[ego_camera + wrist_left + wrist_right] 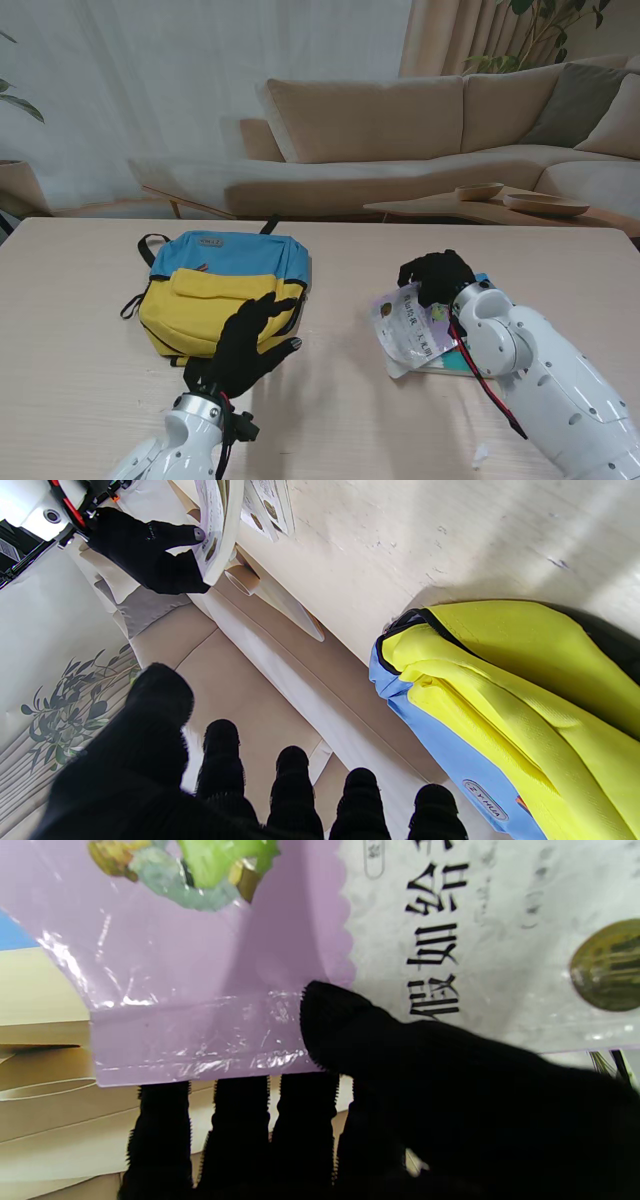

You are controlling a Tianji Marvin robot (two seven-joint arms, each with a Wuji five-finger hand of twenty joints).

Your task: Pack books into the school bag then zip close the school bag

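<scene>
Right robot hand [437,277] pinches book [405,327] — lower books (apparently several) hidden.

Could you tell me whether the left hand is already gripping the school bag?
No, the left hand hovers with fingers spread apart just in front of the school bag, holding nothing.

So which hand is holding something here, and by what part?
The right hand pinches the top book at its far edge, thumb on the cover, fingers underneath. The left hand is open, holding nothing, beside the school bag.
</scene>
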